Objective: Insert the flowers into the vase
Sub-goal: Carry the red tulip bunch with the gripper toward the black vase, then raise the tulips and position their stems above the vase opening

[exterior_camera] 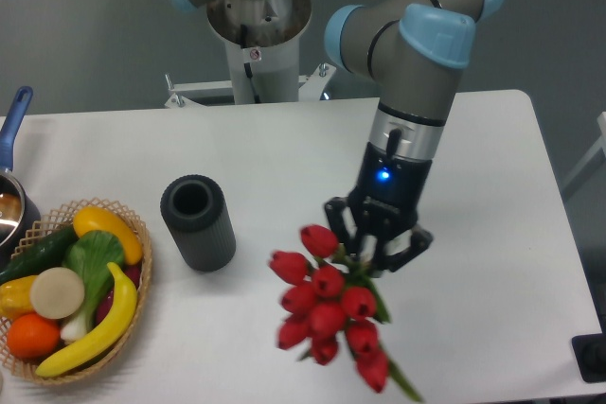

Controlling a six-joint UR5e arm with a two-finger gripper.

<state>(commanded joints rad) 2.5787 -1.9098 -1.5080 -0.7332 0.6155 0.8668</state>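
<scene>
My gripper [371, 251] is shut on the green stems of the flowers [327, 307], a bunch of red tulip buds held in the air above the table, buds toward the camera. The stems mostly hide behind the buds and the fingers. The vase [197, 222], a dark grey ribbed cylinder with an open round top, stands upright on the table to the left of the gripper, apart from the flowers and with nothing showing inside it.
A woven basket [138, 281] of fruit and vegetables sits at the front left, close to the vase. A pot with a blue handle [13, 120] shows at the left edge. The robot base [256, 26] stands behind the table.
</scene>
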